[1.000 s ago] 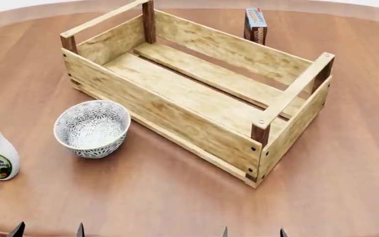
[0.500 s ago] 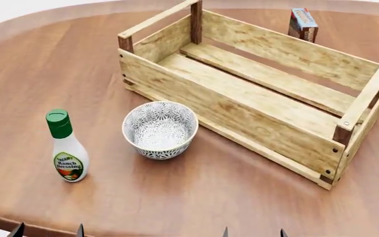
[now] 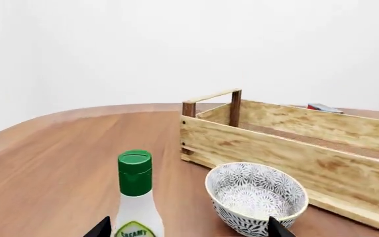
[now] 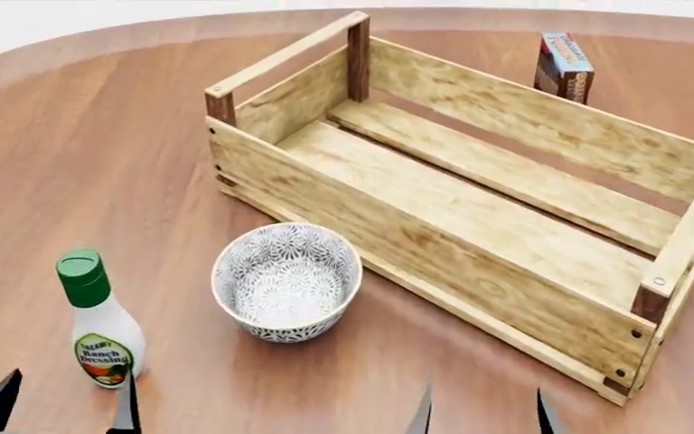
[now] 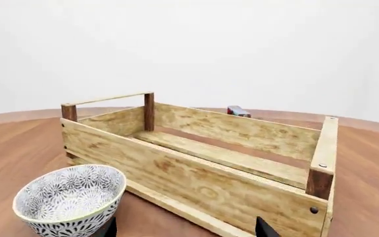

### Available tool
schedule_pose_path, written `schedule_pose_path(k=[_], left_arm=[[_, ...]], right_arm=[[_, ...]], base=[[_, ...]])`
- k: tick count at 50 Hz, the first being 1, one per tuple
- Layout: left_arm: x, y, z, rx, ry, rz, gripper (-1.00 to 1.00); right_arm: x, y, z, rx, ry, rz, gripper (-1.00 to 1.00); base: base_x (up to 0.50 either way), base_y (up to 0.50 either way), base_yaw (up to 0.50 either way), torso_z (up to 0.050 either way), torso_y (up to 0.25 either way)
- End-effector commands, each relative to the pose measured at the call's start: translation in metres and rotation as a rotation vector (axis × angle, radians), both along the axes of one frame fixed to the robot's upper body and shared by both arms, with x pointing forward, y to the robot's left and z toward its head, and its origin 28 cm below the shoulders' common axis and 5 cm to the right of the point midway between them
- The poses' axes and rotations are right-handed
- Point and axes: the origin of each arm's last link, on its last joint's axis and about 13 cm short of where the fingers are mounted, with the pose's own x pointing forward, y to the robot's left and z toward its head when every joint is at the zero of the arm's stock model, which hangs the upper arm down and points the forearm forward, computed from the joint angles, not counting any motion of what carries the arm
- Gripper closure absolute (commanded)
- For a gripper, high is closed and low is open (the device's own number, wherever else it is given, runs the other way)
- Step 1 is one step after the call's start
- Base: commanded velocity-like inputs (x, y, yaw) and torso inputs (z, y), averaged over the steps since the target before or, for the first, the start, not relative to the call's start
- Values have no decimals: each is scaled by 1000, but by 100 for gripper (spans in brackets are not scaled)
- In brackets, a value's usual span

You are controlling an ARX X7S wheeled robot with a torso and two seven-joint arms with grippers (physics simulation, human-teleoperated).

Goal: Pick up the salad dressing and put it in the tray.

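Observation:
The salad dressing (image 4: 100, 325) is a small white bottle with a green cap, upright on the wooden table at the near left. It also shows in the left wrist view (image 3: 135, 197). My left gripper (image 4: 61, 409) is open and empty, just in front of the bottle, its fingertips (image 3: 101, 228) wide apart. The tray (image 4: 504, 271) is a big light-wood crate at the centre and right, empty inside; it also shows in the right wrist view (image 5: 203, 177). My right gripper (image 4: 480, 414) is open and empty, near the crate's front wall.
A white grey-patterned bowl (image 4: 286, 282) stands between the bottle and the crate, close to the crate's front wall; it also shows in both wrist views (image 3: 255, 197) (image 5: 71, 197). A small blue-and-red carton (image 4: 563, 65) stands behind the crate. The round table's edge curves at the far left.
The view has moved forward and slightly right: the bottle, bowl and crate now sit lower and nearer. Both grippers' fingertips show more at the bottom edge. Nothing on the table has moved.

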Motion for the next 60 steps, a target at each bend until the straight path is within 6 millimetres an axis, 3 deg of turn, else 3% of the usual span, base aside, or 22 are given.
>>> schedule_pose_path(k=[1, 6, 17, 39, 45, 60], left_arm=[[-7, 5, 43, -17, -111, -17, -100], [-11, 5, 57, -25, -153, -41, -100], [-13, 6, 67, -45, -177, -51, -100], [-11, 8, 65, -44, -187, -30, -100], [-11, 8, 64, -40, -190, -28, -100], [-11, 8, 65, -41, -192, -26, -100]], right_arm=[[-11, -3, 52, -12, -123, 9, -100], [-13, -5, 66, 15, -156, -18, -100], [-20, -6, 79, 20, -193, 19, -100], [-19, -9, 78, 70, -210, 3, -100], [-22, -10, 76, 100, -267, 21, -100], [-23, -11, 77, 112, -270, 28, -100]], base=[[500, 0, 0, 0, 0], [500, 0, 0, 0, 0], [500, 0, 0, 0, 0], [494, 0, 0, 0, 1], [0, 0, 0, 0, 0], [0, 0, 495, 0, 0]])
